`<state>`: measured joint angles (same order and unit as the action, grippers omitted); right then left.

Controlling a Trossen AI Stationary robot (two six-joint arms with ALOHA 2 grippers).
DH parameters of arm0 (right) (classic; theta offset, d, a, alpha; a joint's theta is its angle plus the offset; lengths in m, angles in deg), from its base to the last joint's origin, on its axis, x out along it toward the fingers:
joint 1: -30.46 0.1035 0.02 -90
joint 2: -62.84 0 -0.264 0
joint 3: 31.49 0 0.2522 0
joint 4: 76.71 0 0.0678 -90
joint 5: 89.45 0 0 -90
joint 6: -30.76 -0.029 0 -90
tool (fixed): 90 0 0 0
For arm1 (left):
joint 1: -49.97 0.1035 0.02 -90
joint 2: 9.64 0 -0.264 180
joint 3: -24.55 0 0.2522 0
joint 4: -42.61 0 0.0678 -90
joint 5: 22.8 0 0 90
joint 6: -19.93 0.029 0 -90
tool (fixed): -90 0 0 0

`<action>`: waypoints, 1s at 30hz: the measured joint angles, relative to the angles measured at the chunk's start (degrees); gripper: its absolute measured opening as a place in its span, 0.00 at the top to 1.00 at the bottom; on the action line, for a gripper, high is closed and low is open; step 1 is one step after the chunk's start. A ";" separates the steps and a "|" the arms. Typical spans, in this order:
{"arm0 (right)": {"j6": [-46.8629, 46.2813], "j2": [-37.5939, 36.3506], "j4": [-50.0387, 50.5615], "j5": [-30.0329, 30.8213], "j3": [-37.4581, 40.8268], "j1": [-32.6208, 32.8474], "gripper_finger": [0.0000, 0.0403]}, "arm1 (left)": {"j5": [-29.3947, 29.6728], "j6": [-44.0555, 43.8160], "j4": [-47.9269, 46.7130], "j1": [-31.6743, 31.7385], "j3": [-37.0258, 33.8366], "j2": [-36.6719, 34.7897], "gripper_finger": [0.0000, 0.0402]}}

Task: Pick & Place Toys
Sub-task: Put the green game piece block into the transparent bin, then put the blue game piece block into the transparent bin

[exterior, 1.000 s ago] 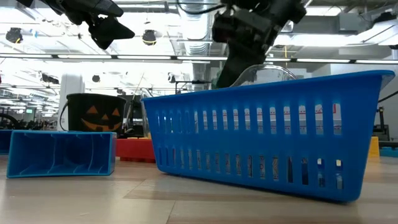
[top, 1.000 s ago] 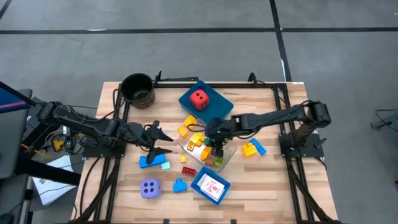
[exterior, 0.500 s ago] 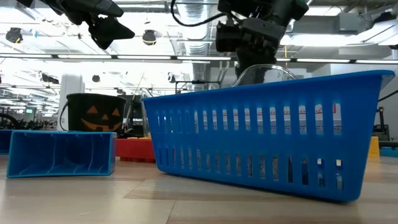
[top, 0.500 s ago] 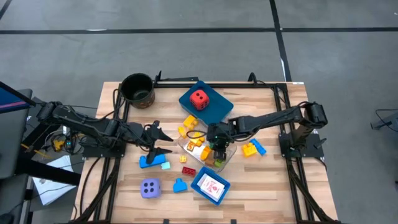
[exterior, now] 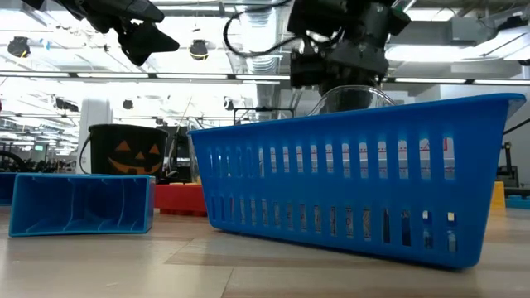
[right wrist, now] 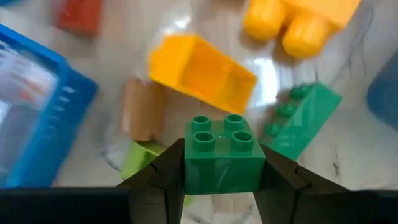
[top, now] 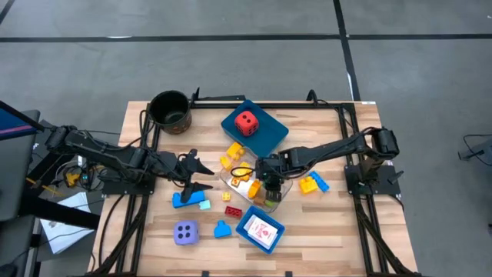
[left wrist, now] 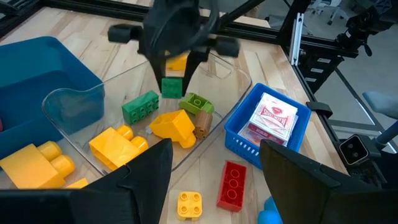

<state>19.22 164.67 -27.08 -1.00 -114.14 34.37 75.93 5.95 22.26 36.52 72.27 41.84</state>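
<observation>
A small green four-stud brick [right wrist: 219, 155] hangs over a clear plastic tray [top: 240, 171] at the table's middle, with my right gripper [top: 267, 185] shut on it. In the tray lie yellow bricks [left wrist: 118, 146], a long green brick [left wrist: 140, 106], a lime piece [left wrist: 196, 102] and a tan cylinder [right wrist: 140, 109]. My left gripper [top: 201, 175] stays open in the air left of the tray, holding nothing. A red die [top: 245, 121] rests on a blue tray [top: 269, 135]. A lavender die [top: 184, 232] sits near the front edge. My right gripper pinches the green brick by two opposite side walls [right wrist: 189, 165] between its two fingers. The fingers come steeply from above, slanting from the table's right. The brick's studs face up toward the wrist, and it hangs clear above the pieces in the clear tray [left wrist: 172, 86].
A blue slotted basket [top: 247, 224] holding white red-printed cards [left wrist: 270, 118] stands just in front of the clear tray. Loose on the wood lie a red brick [top: 233, 210], a small yellow brick [top: 228, 197], blue bricks [top: 188, 200] and a yellow-blue pair [top: 311, 183]. A dark pot [top: 170, 110] sits far left.
My right gripper has sunk toward the clear tray and tipped more steeply downward, still shut on the green brick.
</observation>
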 joint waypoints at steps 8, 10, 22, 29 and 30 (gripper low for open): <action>0.11 0.74 0.53 -0.02 -0.03 -1.04 0.65 | 0.00 0.11 0.16 0.00 0.00 0.00 0.41; 0.10 0.54 0.43 -0.04 -0.03 -1.04 0.64 | -0.01 0.15 0.17 0.01 0.00 0.01 0.41; 0.00 0.50 -1.67 -0.10 -0.03 -0.95 0.54 | 0.00 0.20 0.17 0.02 0.00 0.00 0.41; 1.32 0.50 -1.06 -0.08 -0.51 -0.95 0.52 | -0.02 0.20 0.17 0.00 0.00 0.00 0.41; 1.47 0.50 -0.22 -0.05 -1.12 -0.95 0.52 | 0.00 0.20 0.15 0.00 0.00 0.00 0.41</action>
<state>20.69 165.16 -27.30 -1.05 -115.26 33.42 75.93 6.15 22.41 36.52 72.27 41.84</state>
